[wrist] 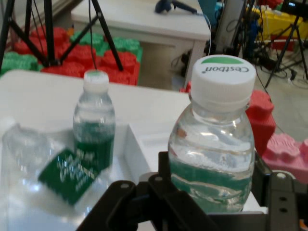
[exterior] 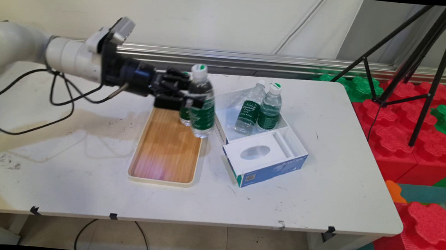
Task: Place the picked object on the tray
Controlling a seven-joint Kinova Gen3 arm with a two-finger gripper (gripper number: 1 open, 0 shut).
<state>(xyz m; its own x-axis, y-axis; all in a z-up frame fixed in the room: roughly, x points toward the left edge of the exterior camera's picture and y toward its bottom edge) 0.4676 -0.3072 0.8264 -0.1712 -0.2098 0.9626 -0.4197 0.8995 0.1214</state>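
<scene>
fingers [exterior: 193,101] clamped on a water bottle [exterior: 202,108] at its green label, held upright above the wooden tray's [exterior: 164,152] far end; second bottle behind; two more in the white box [exterior: 262,151] on the desk [exterior: 340,180].

Your hand camera catches "Cestbon" in dark letters on the white-and-green cap [wrist: 223,72] of the clear plastic water bottle [wrist: 213,154] nearest the lens. From above, the blue-and-white cardboard box [exterior: 270,169] shows what looks like "Byte Style" on its front; the green bottle labels' white lettering stays unreadable.
</scene>
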